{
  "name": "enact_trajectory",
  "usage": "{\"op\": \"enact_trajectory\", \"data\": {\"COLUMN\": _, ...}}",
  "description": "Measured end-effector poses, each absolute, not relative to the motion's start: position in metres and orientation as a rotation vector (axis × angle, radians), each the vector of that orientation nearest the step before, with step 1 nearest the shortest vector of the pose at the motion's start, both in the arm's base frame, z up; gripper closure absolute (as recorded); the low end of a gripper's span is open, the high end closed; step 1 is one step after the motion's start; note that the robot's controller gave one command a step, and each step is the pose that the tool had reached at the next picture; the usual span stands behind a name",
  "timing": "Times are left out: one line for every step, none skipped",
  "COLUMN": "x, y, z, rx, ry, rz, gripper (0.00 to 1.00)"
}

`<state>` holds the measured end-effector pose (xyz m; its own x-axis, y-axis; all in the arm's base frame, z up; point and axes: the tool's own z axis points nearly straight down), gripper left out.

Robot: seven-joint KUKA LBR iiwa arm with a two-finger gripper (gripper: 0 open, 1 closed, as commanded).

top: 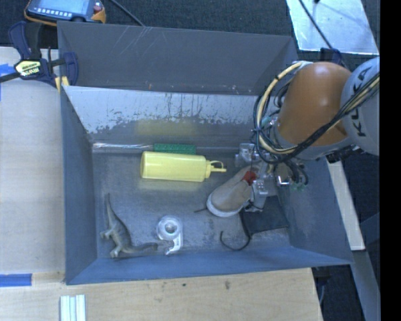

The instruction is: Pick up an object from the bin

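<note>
My gripper (pixel 260 188) is low in the right part of the bin, under the orange wrist cover. It sits right at the upper right end of a small beige shoe with a white sole (pixel 227 198), which lies tilted on the bin floor. Whether it touches the shoe is hidden by its own body. A flat black piece with a thin black cord (pixel 259 225) lies just below the gripper, by the front right corner. A yellow squeeze bottle (pixel 174 166) lies on its side to the left of the shoe, nozzle pointing toward the gripper.
A green sponge (pixel 174 148) lies behind the bottle against the back slope. A grey toy dinosaur (pixel 117 237) and a clear, silvery small thing (pixel 169 233) rest near the front left. The bin's sloped walls close in on all sides.
</note>
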<state>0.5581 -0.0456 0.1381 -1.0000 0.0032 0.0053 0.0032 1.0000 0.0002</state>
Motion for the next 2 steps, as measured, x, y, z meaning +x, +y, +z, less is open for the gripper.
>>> {"op": "enact_trajectory", "data": {"x": 0.560, "y": -0.046, "z": 0.143, "rx": -0.003, "ry": -3.145, "rz": 0.001, "gripper": 0.00}}
{"op": "enact_trajectory", "data": {"x": 0.543, "y": -0.077, "z": 0.122, "rx": 0.098, "ry": -3.145, "rz": -0.001, "gripper": 0.00}}
